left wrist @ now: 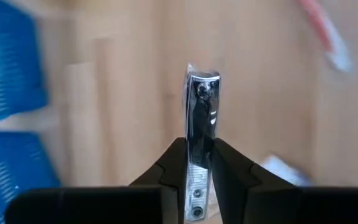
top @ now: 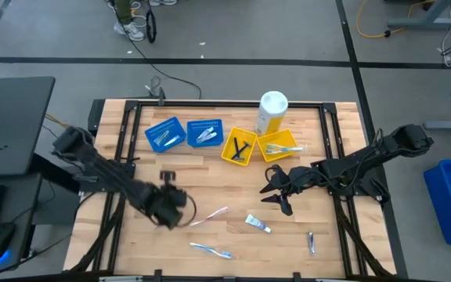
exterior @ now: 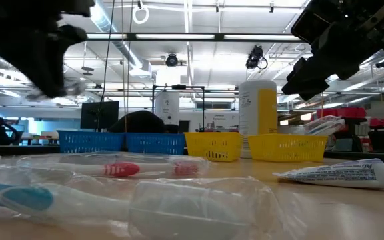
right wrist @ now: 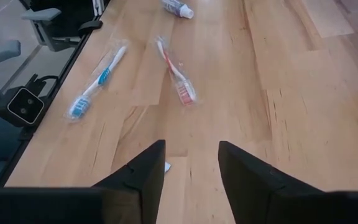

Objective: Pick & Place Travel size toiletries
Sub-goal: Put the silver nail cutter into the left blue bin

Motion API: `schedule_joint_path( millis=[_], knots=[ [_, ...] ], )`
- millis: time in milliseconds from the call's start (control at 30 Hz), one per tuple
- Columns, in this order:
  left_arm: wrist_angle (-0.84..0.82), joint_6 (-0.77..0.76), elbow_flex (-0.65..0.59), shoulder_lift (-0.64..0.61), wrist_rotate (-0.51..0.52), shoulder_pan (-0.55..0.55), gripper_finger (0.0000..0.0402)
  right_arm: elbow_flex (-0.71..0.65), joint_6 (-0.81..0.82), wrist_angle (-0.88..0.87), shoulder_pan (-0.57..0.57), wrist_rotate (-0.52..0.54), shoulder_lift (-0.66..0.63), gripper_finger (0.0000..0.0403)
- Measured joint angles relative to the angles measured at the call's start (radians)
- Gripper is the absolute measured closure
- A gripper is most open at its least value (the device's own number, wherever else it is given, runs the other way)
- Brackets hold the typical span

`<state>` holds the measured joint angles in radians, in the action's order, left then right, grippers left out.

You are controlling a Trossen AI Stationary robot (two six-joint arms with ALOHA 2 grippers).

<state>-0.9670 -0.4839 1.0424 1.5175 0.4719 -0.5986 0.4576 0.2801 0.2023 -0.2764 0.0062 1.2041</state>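
Observation:
My left gripper (top: 171,207) hangs over the table's near left part, shut on a silvery nail clipper in clear wrap (left wrist: 202,106). My right gripper (top: 277,193) hovers open above the table's middle right, and its fingers (right wrist: 191,167) touch nothing. Flat on the wood lie a red toothbrush (top: 210,217), a white tube (top: 258,224), a blue toothbrush (top: 211,251) and a second small clipper (top: 312,242). In the right wrist view the red toothbrush (right wrist: 176,71), blue toothbrush (right wrist: 97,82) and tube (right wrist: 178,9) lie beyond the open fingers. My left gripper pinches the wrapped clipper between its two fingers (left wrist: 174,163), on the clipper's two narrow side edges near its rear end (left wrist: 197,171). The clipper lies along the fingers, and its front end (left wrist: 204,84) sticks out past the fingertips. It is lifted clear of the table.
Along the far side stand two blue trays (top: 164,135) (top: 205,133) and two yellow trays (top: 239,147) (top: 279,145), each with items inside. A tall yellow bottle with a white cap (top: 272,112) stands behind them. Bare wood (top: 131,243) lies at the near left corner.

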Motion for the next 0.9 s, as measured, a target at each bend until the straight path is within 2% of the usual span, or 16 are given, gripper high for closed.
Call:
schedule_joint_path(
  millis=[200,300,567,667,800,900],
  knots=[
    [-0.168,-0.116,0.000,-0.179,0.013,0.218,0.0343,0.000,0.000,-0.003,0.000,0.000,0.000,0.0245],
    [-0.197,-0.128,0.000,-0.247,0.039,0.345,0.0340,0.000,0.000,-0.002,0.000,0.000,0.000,0.0241],
    [-0.185,0.014,0.000,-0.307,0.069,0.688,0.0341,0.000,0.000,-0.002,0.000,0.026,0.000,0.0238],
    [-0.118,0.105,-0.036,-0.307,0.044,0.808,0.0341,0.000,0.000,-0.003,0.000,0.026,0.000,0.0244],
    [0.041,0.246,-0.151,-0.304,-0.103,0.973,0.0341,0.000,0.000,-0.003,0.000,0.026,0.000,0.0252],
    [0.154,0.300,-0.249,-0.303,-0.137,1.085,0.0341,0.000,0.000,-0.003,0.000,0.026,0.000,0.0257]
  ],
)
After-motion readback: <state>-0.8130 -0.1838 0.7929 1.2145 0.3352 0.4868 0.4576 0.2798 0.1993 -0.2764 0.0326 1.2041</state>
